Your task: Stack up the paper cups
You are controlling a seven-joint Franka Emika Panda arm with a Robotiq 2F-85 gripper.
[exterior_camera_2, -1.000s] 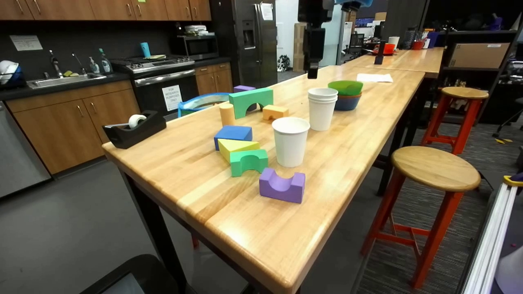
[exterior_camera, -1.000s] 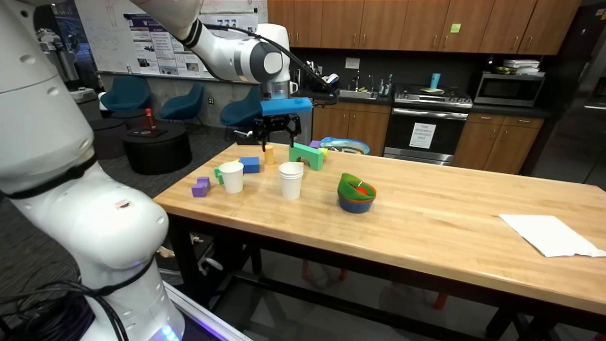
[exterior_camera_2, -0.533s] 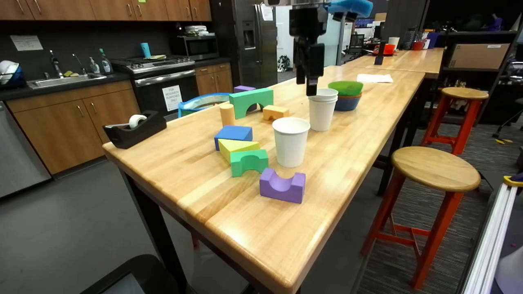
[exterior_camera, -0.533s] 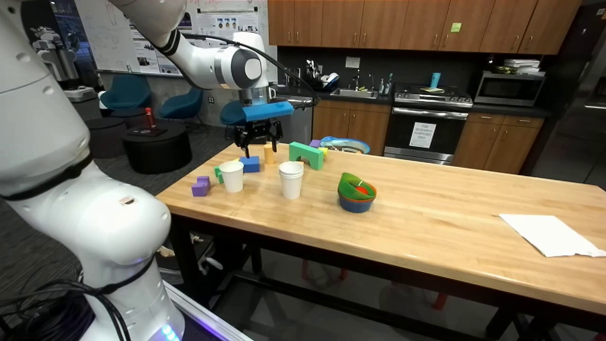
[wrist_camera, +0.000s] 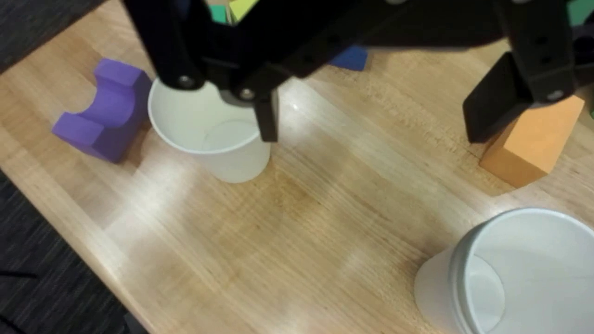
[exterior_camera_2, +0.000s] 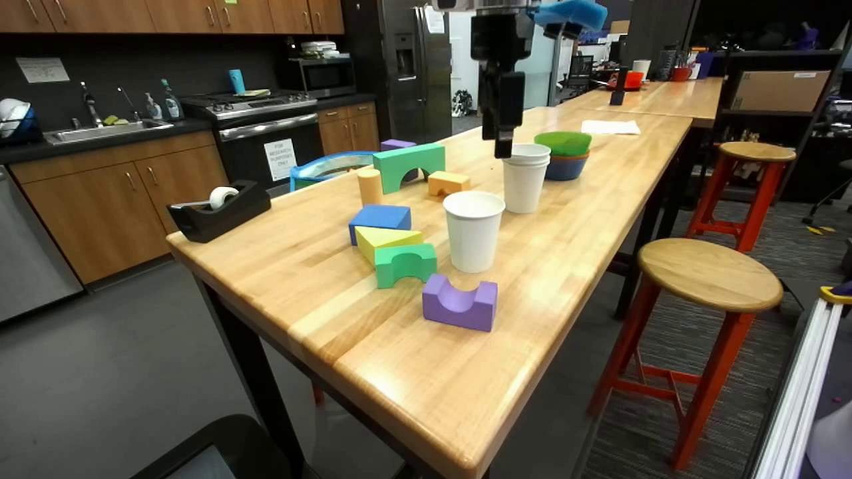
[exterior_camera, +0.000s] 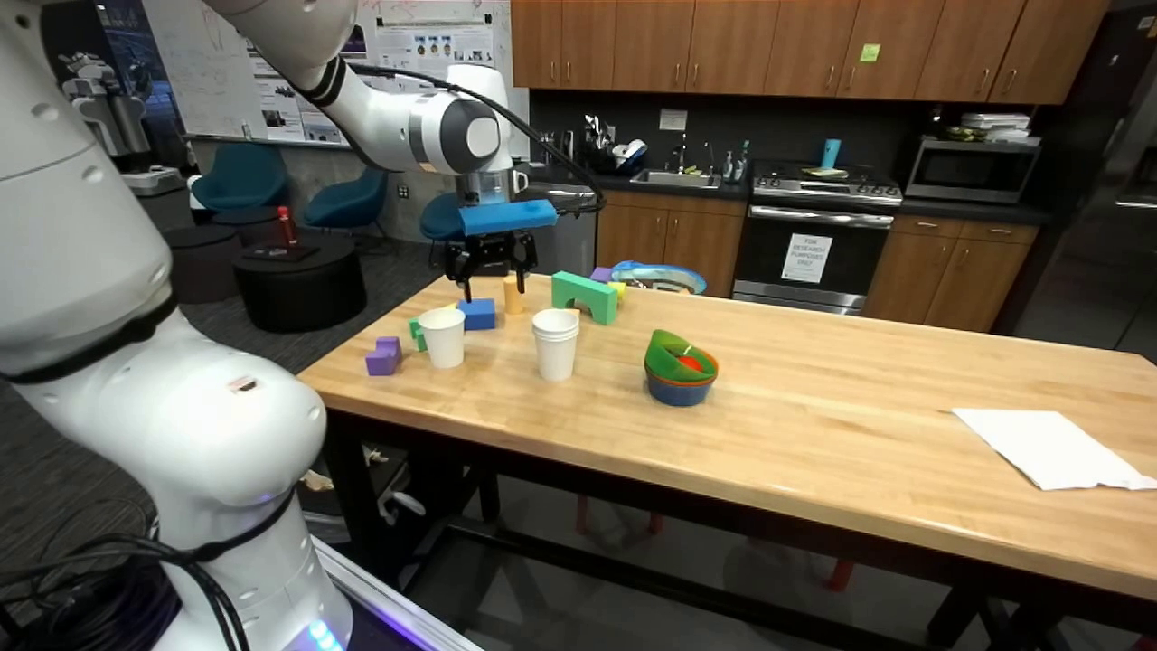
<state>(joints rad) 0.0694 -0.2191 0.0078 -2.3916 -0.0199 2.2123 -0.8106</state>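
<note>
Jaws of the black gripper [wrist_camera: 373,125] stand wide apart and have hold of nothing; it hangs above a pale wooden table [exterior_camera: 868,389]. From the middle of an exterior view, a kitchen sink [exterior_camera: 676,180] is at one o'clock, a stove [exterior_camera: 818,237] at two, and a white sheet [exterior_camera: 1053,448] lies on the table between three and four. In an exterior view, a wooden stool [exterior_camera_2: 710,274] with red legs stands at three o'clock.

From the middle of the wrist view, a single white paper cup [wrist_camera: 206,132] stands upright at ten o'clock, its round inner bottom visible; a purple block [wrist_camera: 109,106] is just beside it, at its nine o'clock. Nested paper cups [wrist_camera: 506,278], at least two, stand upright at four o'clock. About three o'clock from them, in an exterior view, a blue bowl [exterior_camera: 680,395] bears an orange bowl [exterior_camera: 711,364], and on these a green bowl [exterior_camera: 668,363] sits tilted, with a small red thing [exterior_camera: 691,363] inside.
</note>
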